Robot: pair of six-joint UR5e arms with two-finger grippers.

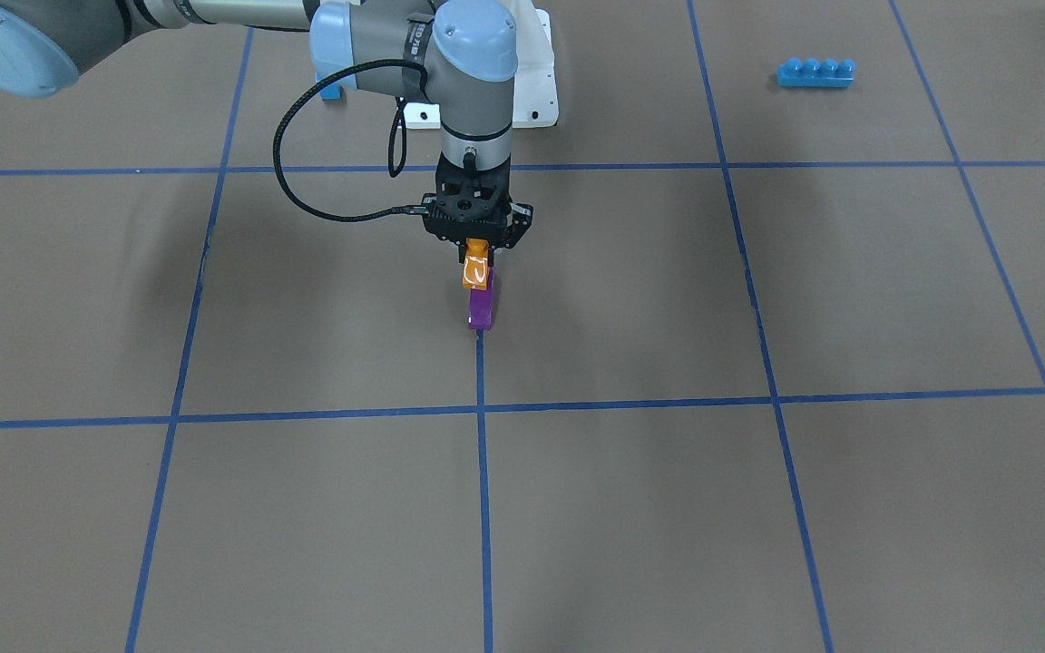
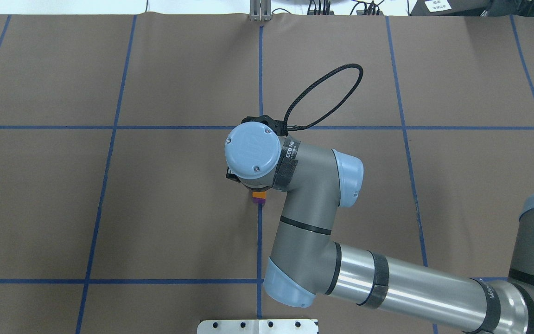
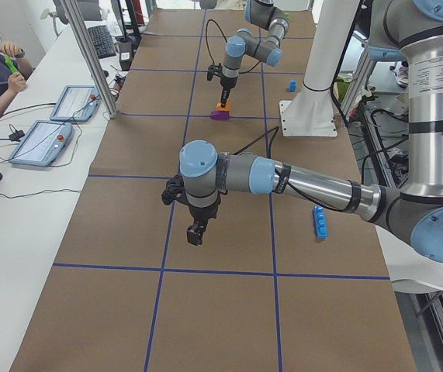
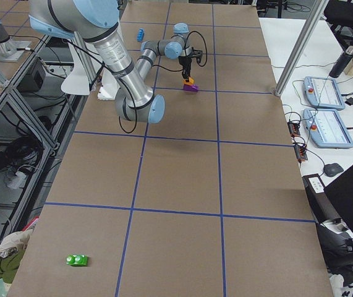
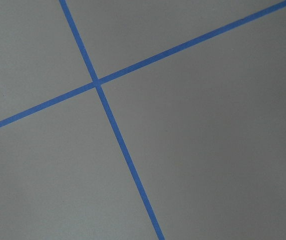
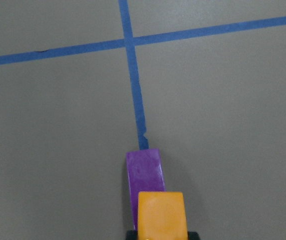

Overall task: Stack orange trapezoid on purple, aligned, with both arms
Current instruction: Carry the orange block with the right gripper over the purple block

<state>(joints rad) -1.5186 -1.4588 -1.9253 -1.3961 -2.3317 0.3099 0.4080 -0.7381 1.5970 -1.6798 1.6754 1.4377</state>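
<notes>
As blue tape lines cut it into large squares, the brown table (image 1: 631,508) fills every view. The right arm (image 2: 308,195) enters the overhead view from the lower right and bends toward the centre of the frame, its wrist pointing straight down. The left arm (image 3: 306,182) shows only in the left side view, stretched across the middle of that frame. The left gripper (image 3: 195,235) hangs there above bare table, near a tape line. Whether its jaws stand wide or narrow cannot be told from that view, and its wrist camera sees only table and crossing tape.

A white base pedestal (image 1: 536,91) stands at the top centre of the front-facing view, and a long blue brick (image 1: 815,73) lies in the upper right.

Just above the centre of that view, the purple brick (image 1: 482,307) lies on the table at the upper end of a tape line. The right gripper (image 1: 479,247) has its jaws narrowed onto the upper part of the orange trapezoid (image 1: 476,272). The trapezoid sits directly over the purple brick, and their edges meet in the front view. Whether it is pressed fully home cannot be told. At the bottom centre of the right wrist view, the purple brick sticks out past the orange trapezoid toward the frame's top.

A small blue brick (image 1: 332,91) peeks out behind the right arm near the top of the front view. A small green toy piece (image 4: 77,260) lies in the lower left of the right side view.
</notes>
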